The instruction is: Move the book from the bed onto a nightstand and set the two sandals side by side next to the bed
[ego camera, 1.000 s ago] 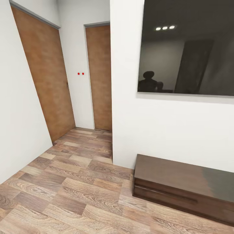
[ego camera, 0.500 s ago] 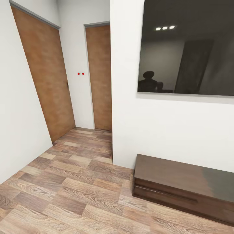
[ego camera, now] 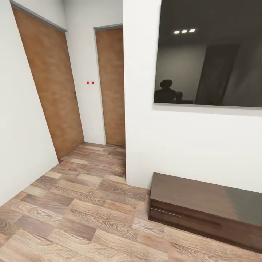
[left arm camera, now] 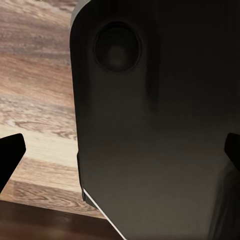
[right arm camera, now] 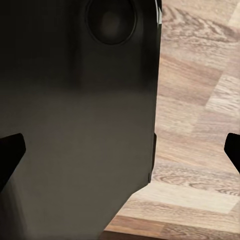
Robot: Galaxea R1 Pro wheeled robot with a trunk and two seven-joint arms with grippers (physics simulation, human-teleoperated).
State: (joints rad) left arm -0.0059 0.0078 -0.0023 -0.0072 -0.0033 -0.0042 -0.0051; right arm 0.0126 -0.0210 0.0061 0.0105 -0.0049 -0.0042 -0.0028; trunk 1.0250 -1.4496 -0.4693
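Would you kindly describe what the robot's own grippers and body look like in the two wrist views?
Each wrist view shows two black, blunt-tipped fingers at opposite picture edges: left gripper, right gripper. Between them rises a smooth dark-grey body panel with rounded corners and a round recessed dimple, over wood-plank floor. No cables or markings are visible.

1. In the left wrist view, a large dark grey, smooth body panel (left arm camera: 160,130) with rounded corners and a matte finish.
2. A round recessed disc (left arm camera: 117,48) sits in that panel, ringed by a darker rim.
3. A thin pale line runs along the panel's lower edge.
4. Black fingers (left arm camera: 10,155) show as blunt tips at the frame's sides.
5. The right wrist view shows a matching dark panel (right arm camera: 75,125) with its own round recess (right arm camera: 111,21) and black fingers (right arm camera: 9,150).
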